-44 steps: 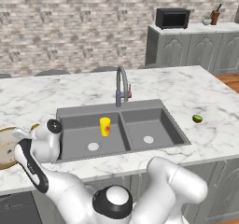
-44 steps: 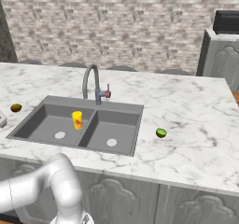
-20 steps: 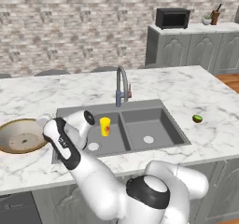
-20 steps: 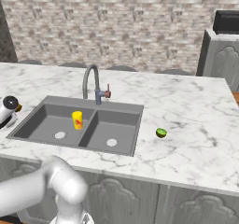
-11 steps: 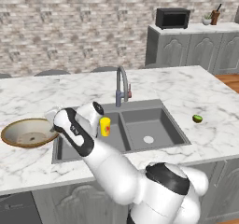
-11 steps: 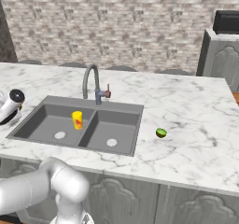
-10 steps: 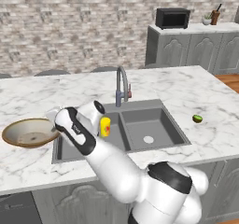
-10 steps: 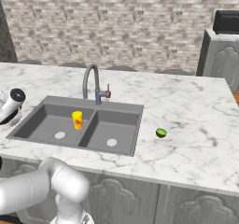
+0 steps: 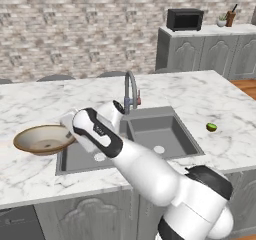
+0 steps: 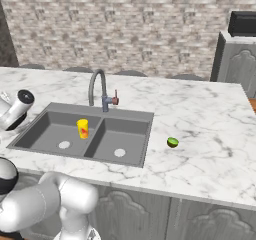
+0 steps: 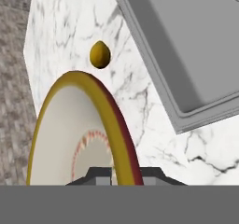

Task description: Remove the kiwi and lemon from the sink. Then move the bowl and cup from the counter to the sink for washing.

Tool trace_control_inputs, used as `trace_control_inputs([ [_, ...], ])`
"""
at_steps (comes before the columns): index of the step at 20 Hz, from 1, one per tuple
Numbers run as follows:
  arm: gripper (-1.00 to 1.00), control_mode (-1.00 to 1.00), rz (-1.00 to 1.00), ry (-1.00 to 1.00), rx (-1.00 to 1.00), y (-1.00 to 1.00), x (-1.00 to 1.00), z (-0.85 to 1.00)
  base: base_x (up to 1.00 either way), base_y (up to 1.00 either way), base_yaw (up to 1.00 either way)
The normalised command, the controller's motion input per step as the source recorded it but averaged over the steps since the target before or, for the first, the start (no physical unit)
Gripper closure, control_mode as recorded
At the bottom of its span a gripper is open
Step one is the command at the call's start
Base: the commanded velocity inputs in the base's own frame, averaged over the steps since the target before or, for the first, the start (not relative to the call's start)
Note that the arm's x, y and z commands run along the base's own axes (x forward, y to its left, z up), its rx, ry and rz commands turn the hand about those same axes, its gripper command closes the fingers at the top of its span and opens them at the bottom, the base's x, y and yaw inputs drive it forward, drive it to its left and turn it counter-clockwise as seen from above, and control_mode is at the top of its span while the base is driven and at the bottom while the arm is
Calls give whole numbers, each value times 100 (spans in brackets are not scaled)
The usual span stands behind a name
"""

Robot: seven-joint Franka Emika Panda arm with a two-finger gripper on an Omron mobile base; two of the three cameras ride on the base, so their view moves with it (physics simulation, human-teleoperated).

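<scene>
bowl (image 9: 42,139) pinched at its rim by the tool (image 11: 119,175), lifted just left of the sink (image 9: 165,129) | cup (image 10: 82,128) upright in sink's left basin | brown fruit (image 11: 100,54) on worktop (image 9: 210,91) beyond the bowl | green fruit (image 10: 172,142) right of sink

a dark grey double-basin sink (image 10: 131,151) is set in the white marble counter (image 10: 210,144). a yellow cup (image 10: 82,128) stands upright in the left basin. a curved steel faucet (image 10: 100,91) rises behind. a green kiwi (image 10: 172,142) lies on the counter just right of the sink.
</scene>
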Motion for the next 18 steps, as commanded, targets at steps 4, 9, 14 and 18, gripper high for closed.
trace_control_inputs([
  [4,100,-100,0,0,-1,-35,-15,19,0,0,0],
  [9,100,-100,0,0,-2,-37,-13,17,0,0,0],
  [14,100,-100,0,0,-2,-38,-11,15,0,0,0],
  [18,100,-100,0,0,-1,-35,-8,13,0,0,0],
])
